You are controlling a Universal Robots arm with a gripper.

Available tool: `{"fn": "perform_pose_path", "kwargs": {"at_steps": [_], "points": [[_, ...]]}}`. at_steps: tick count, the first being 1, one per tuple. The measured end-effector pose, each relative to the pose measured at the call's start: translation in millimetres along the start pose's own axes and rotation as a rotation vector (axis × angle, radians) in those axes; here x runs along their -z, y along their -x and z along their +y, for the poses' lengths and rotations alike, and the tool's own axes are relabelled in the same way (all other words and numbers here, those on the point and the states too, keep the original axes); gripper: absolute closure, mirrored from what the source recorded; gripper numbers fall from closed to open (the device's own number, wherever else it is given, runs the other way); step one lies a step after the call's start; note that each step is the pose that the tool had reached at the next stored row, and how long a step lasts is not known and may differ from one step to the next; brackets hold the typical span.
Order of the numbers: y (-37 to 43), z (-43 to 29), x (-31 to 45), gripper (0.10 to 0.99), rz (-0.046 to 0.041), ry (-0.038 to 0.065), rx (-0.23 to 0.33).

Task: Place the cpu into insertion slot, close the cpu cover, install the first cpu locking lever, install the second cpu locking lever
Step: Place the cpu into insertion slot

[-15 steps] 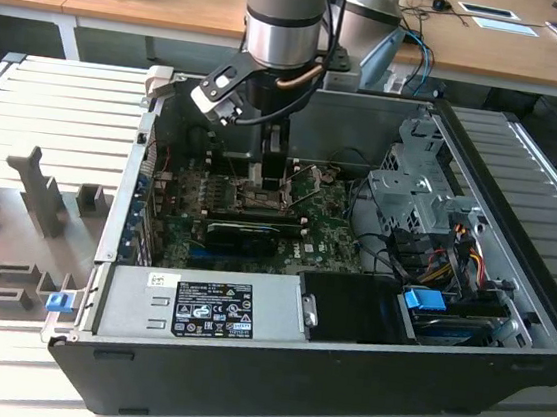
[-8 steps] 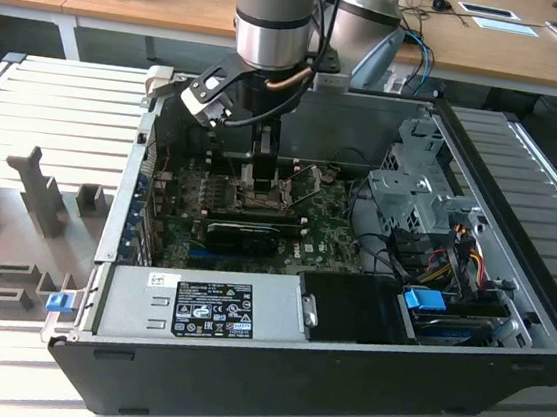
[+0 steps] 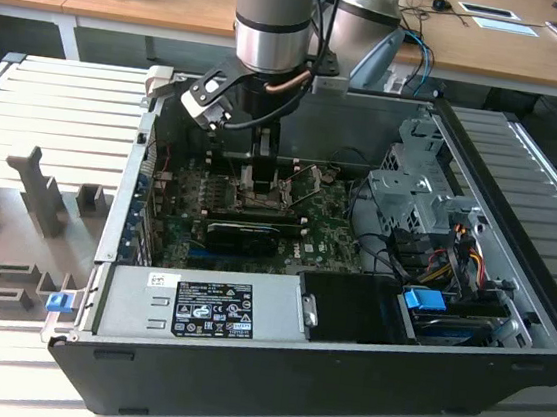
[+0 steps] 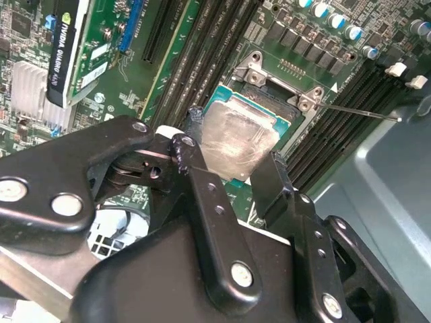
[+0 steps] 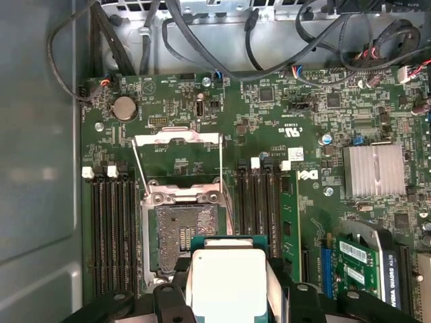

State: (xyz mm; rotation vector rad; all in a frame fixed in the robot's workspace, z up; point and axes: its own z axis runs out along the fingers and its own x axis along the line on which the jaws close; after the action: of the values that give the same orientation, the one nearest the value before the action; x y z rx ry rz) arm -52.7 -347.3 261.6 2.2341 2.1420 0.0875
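My gripper (image 4: 232, 147) is shut on the cpu (image 4: 236, 138), a small square chip with a dull silver top, one black finger (image 4: 192, 131) at each of two opposite edges. In the first wrist view the cpu (image 5: 227, 269) hangs in the gripper (image 5: 229, 286) just above the board, overlapping one edge of the insertion slot (image 5: 183, 232), whose dark recessed centre lies bare. The cpu cover (image 5: 178, 138) is flipped open and lies back beyond the socket. Two thin wire locking levers (image 5: 139, 171) are raised beside it. In the exterior view the gripper (image 3: 261, 171) reaches down inside the computer case.
Memory slots (image 5: 111, 229) flank the socket on both sides. A graphics card (image 5: 377, 269) and a finned heatsink (image 5: 374, 168) sit further along the green board. Cables (image 5: 202, 40) run along the case wall. The power supply (image 3: 207, 306) and drive cage (image 3: 411, 193) crowd the case.
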Motion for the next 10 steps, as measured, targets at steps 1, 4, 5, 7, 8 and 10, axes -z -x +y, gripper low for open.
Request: {"fn": "perform_pose_path", "kwargs": {"at_steps": [1, 4, 5, 7, 8, 10], "points": [[-1.8, -0.2, -1.7, 0.557, 0.0000, 0.000, 0.000], [-12.9, -0.5, -11.1, 0.557, 0.0000, 0.000, 0.002], [-18.4, 0.2, -14.8, 0.557, 0.0002, 0.000, 0.002], [-20.3, 0.0, -18.2, 0.557, 0.0006, 0.000, 0.007], [-20.7, 0.0, -18.7, 0.557, 0.0011, 0.000, 0.017], [-22.8, -0.4, -21.6, 0.557, 0.0041, -0.001, 0.059]]}}
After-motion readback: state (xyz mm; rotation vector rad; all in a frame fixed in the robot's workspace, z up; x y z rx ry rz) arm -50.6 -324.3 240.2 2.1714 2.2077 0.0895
